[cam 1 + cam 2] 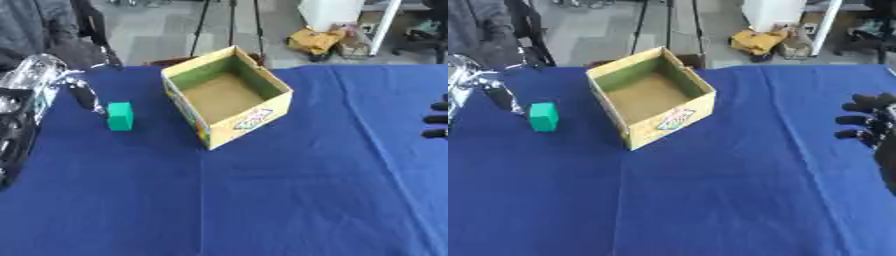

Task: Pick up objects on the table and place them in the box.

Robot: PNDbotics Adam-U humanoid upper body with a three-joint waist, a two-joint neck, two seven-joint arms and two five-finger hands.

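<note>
The yellow cardboard box (229, 95) stands open on the blue tablecloth (289, 200), and its inside is bare. The green block (120, 116) stands upright to its left, apart from it. The left hand (83, 95) reaches beside the block, whether touching I cannot tell, nor its fingers. The right hand (870, 122) hovers at the right edge, fingers relaxed, holding nothing.
</note>
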